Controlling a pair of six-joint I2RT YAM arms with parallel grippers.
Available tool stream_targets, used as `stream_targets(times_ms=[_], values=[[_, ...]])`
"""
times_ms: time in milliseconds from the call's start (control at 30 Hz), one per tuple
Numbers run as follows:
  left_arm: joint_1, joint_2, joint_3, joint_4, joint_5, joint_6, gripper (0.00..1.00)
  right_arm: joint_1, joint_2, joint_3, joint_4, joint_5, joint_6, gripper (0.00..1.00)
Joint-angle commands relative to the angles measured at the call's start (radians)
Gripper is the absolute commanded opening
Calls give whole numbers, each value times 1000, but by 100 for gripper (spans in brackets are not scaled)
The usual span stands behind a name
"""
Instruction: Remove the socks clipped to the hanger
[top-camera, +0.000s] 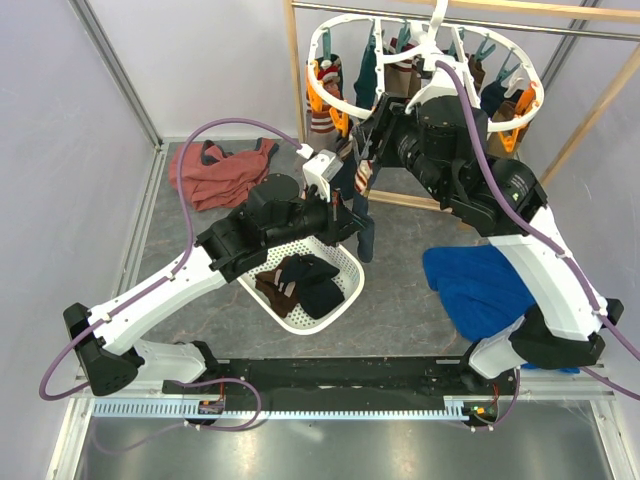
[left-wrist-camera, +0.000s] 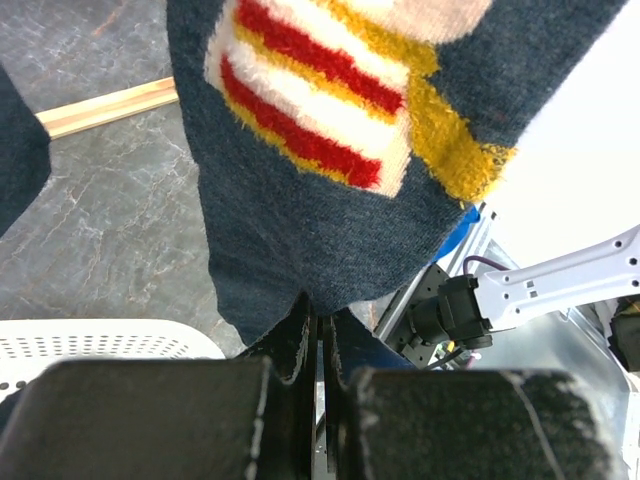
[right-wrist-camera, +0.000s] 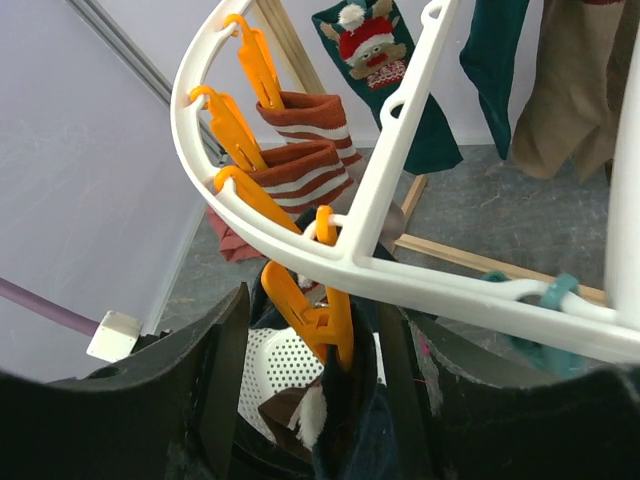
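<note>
Left gripper (left-wrist-camera: 318, 335): I read its jaws as pressed together on a navy sock (left-wrist-camera: 300, 240) with a red, white and yellow patterned patch. The cloth runs straight down into the pinch.
Right gripper (right-wrist-camera: 315, 330): jaws apart, one finger on each side of an orange clip (right-wrist-camera: 322, 305). I see a gap on both sides, so it is not squeezing.
Orange clip: hangs from the near-left rim of the hanger (right-wrist-camera: 300, 255). Dark cloth with a white fleck comes out of its mouth.
Navy sock, from above (top-camera: 362, 205): hangs from that rim down past the left gripper (top-camera: 346, 213), over the far corner of the white perforated basket (top-camera: 345, 300).
Hanger, from above (top-camera: 335, 100): a white oval ring under the wooden frame (top-camera: 295, 70), with the right gripper (top-camera: 362, 140) at its near-left edge.
Other socks on the ring: brown-cream striped socks (right-wrist-camera: 310, 170) on the orange clips to the left, a teal reindeer sock (right-wrist-camera: 375, 60) and a brown sock (right-wrist-camera: 570, 100) farther round.
Basket contents: dark socks (top-camera: 305, 282) lie inside.
Table: rust-red garment (top-camera: 220, 172) at far left, blue cloth (top-camera: 480, 285) at right.
</note>
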Motion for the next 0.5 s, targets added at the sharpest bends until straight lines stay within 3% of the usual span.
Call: stream_targets(times_ms=[0, 200, 300, 400, 467], values=[[-1, -2, 48, 10, 41, -33, 2, 0, 12, 37, 30, 23, -24, 61], [-3, -2, 51, 10, 68, -45, 2, 0, 22, 40, 30, 69, -45, 57], [-1, -5, 53, 4, 68, -45, 2, 2, 19, 35, 31, 89, -42, 51], [-1, -3, 54, -2, 68, -50, 2, 3, 16, 34, 30, 100, -47, 38], [-1, -2, 51, -4, 67, -50, 2, 3, 12, 28, 30, 107, -45, 17]])
